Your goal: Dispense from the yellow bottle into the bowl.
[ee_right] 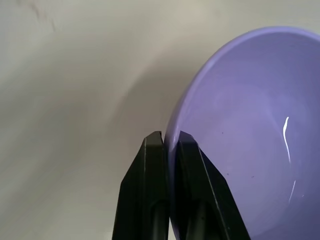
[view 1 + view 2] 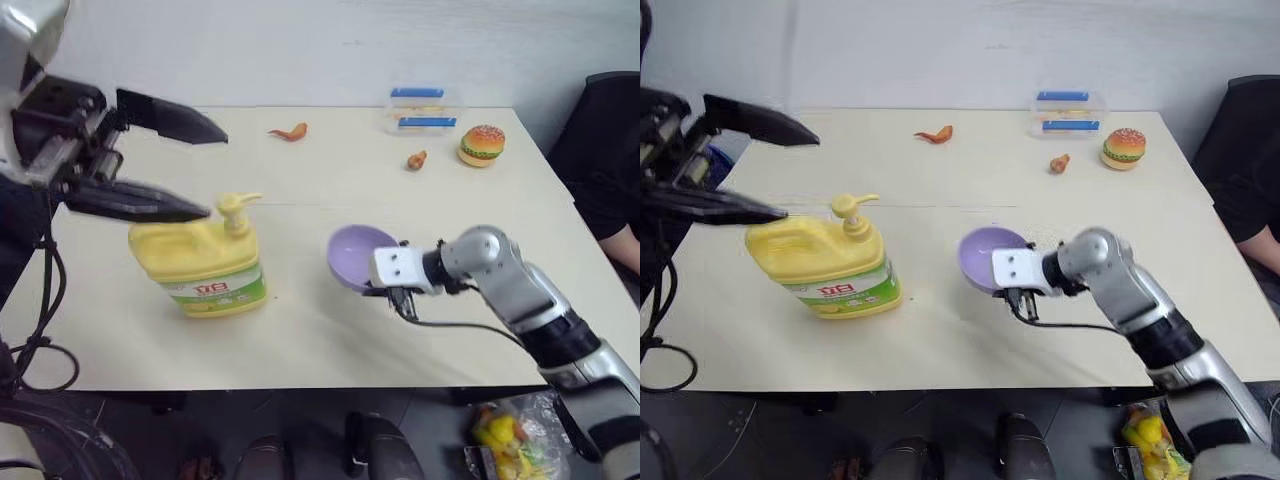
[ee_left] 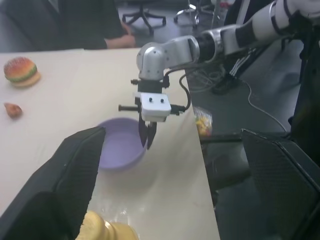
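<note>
The yellow bottle [image 2: 205, 265] stands upright on the left of the table, its pump top [image 2: 237, 210] pointing right. My left gripper [image 2: 215, 173] hovers open just above and left of the pump, one finger over it and one beside the jug's shoulder, touching nothing. The lavender bowl [image 2: 355, 255] is right of the bottle, tilted toward it. My right gripper [image 1: 170, 136] is shut on the bowl's near rim, one finger inside and one outside. In the left wrist view the bowl [image 3: 117, 150] sits low over the table under that gripper [image 3: 147, 137].
At the table's far side are a clear box with blue lids [image 2: 422, 110], a toy burger [image 2: 481, 145], an orange toy piece [image 2: 290, 132] and a small brown piece [image 2: 416, 159]. A person in dark clothes [image 2: 610, 170] sits at the right edge.
</note>
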`<state>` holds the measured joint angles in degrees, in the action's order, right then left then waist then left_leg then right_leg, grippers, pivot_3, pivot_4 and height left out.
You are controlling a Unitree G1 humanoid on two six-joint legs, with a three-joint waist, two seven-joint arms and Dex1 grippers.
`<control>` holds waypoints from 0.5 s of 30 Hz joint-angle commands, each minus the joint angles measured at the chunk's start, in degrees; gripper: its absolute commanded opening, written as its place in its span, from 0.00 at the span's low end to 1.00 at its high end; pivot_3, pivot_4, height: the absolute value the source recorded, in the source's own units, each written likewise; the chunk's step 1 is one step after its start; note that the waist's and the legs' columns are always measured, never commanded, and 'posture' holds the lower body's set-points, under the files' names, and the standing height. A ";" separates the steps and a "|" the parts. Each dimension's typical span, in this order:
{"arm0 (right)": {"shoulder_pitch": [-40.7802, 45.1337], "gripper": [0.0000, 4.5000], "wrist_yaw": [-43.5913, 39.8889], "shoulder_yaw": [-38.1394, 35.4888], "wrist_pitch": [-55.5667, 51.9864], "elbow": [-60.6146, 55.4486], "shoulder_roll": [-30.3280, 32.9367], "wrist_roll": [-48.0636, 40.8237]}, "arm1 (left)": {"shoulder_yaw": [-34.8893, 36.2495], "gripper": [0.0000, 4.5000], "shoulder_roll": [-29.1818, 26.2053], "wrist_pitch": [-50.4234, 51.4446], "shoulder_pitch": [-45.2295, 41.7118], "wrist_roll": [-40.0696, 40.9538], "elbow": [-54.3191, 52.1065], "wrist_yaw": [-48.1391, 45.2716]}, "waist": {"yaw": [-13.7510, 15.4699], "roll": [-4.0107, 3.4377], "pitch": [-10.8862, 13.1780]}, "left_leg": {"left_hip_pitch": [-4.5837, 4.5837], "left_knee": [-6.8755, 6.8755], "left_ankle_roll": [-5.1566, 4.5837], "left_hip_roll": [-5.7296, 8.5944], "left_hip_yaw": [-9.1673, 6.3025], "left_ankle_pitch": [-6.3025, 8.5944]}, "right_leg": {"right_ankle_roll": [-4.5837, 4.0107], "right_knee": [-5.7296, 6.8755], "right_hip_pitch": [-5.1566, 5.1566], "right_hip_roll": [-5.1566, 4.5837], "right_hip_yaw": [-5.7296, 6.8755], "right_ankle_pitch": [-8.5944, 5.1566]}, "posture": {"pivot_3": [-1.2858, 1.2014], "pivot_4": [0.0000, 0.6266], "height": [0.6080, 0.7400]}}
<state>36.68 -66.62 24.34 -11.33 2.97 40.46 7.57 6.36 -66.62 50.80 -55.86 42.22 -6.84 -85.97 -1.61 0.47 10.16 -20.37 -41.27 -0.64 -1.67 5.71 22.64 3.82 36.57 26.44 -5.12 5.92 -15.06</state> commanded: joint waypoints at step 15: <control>-5.24 0.88 -2.54 -19.39 -13.93 -11.64 7.44 -15.79 | 3.35 1.00 -7.16 -11.78 13.08 -4.30 2.25 -2.05 | 0.28 -0.12 0.19 | -0.05 0.00 0.01 -0.04 0.00 -0.01 | 0.01 -0.07 0.01 0.11 -0.03 0.01 | 0.52 0.24 1.00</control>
<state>30.76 -65.87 11.36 -20.36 -4.23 44.69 -2.37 6.39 -71.53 39.67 -43.15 38.02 -5.88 -85.97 -1.34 0.35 10.36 -20.43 -41.27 -0.63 -1.73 5.68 22.64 3.83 36.48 26.44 -5.00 5.92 -15.06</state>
